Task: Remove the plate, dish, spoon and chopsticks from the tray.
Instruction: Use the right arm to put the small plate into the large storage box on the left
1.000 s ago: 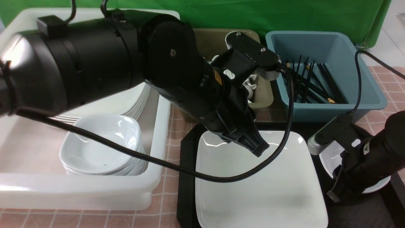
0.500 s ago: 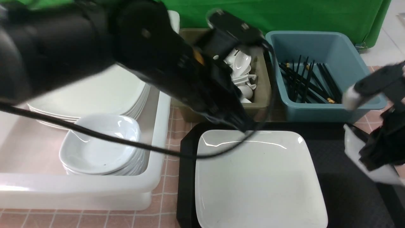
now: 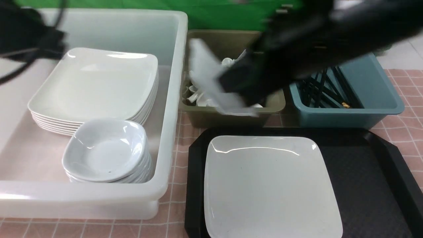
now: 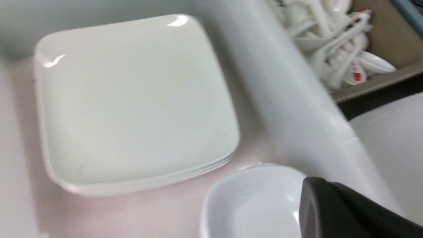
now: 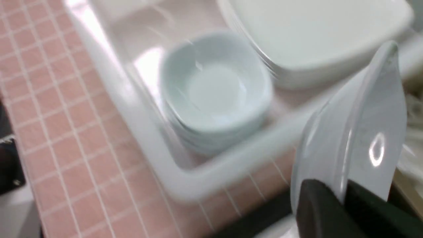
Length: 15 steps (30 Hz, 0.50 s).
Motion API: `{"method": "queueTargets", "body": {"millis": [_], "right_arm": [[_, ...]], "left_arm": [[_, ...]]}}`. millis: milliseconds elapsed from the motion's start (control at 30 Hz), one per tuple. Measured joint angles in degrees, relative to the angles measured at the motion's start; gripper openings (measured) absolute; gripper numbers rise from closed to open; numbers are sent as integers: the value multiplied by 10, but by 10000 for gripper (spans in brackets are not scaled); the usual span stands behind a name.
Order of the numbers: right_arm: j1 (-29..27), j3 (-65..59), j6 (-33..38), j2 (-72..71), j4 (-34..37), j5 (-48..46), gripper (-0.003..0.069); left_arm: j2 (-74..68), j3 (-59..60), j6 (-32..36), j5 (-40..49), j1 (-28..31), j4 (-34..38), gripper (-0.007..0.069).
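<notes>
My right gripper (image 5: 343, 195) has its jaws clamped on the rim of the dish (image 5: 360, 132), which hangs tilted on edge between them, clear of the tray (image 3: 366, 185). In the front view the dish is a white blur at about 12 o'clock, in front of the olive tub (image 3: 228, 119) and its pile of spoons (image 3: 198, 96).

My left gripper (image 4: 317, 205) is closed on nothing. That arm is a dark blur at 10 o'clock, above the white tub (image 3: 172, 99), where a stack of plates (image 3: 96, 82) and a stack of dishes (image 3: 105, 152) sit just apart.

The plate (image 3: 271, 191) lies flat at 6 o'clock, filling the tray's 9 o'clock half; the 3 o'clock half is bare.

At 2 o'clock the blue tub (image 3: 363, 112) holds a bundle of chopsticks (image 3: 327, 92).
</notes>
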<state>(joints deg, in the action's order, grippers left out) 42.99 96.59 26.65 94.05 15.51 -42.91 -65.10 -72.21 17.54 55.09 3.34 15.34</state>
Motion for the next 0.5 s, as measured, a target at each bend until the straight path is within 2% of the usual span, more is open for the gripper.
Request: {"method": "queueTargets", "body": {"millis": [33,133,200,400,500], "right_arm": [[8,6,0,12,0,0,82],[62,103,15,114,-1,5,82],[81,143,23,160,-2,5,82],[112,215,29,267,-44,11,85],[122,220,30,291,-55,14,138]], "left_arm": [[3,3,0,0,6,1,-3],[50,51,0,1,89,27,-3],[66,71,0,1,115,44,-3],[75,83,30,0,133,86,-3],[75,83,36,0,135,97,-3]]}}
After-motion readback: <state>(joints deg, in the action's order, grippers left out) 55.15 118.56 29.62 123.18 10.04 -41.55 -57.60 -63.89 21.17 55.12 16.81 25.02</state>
